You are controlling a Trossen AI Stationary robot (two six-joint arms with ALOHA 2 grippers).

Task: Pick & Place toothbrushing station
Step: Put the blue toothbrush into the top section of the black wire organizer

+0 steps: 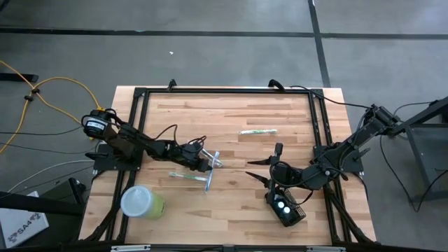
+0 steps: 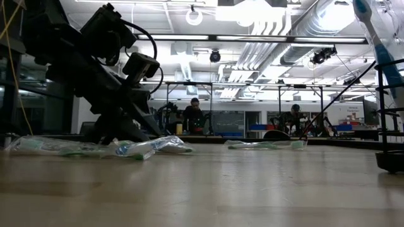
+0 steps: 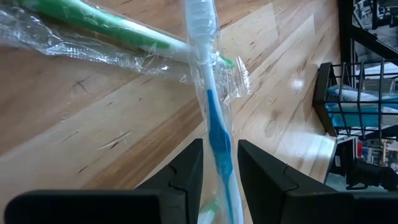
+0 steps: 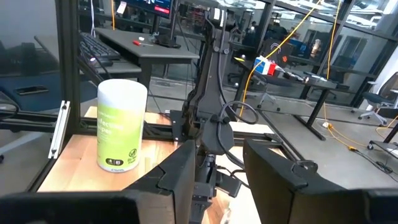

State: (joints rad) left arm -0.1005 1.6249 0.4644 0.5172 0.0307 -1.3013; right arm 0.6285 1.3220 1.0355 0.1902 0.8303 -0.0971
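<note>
The left gripper's (image 3: 219, 180) fingers are parted around a wrapped blue toothbrush (image 3: 214, 134), evidently to carry it over to the toothbrushing station (image 1: 285, 207), which stands at the bench's (image 1: 231, 210) near right side. The right gripper (image 1: 264, 171) hovers just beside that holder, fingers spread, holding nothing. A green cup (image 1: 142, 202) stands near left.

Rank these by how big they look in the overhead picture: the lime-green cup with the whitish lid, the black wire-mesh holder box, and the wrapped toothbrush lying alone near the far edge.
1. Lime-green cup with whitish lid: biggest.
2. Black wire-mesh holder box: nearly as big, but the right arm partly covers it, so this ranking is unsure.
3. Wrapped toothbrush lying alone: thinnest, clearly smallest in area.
</note>
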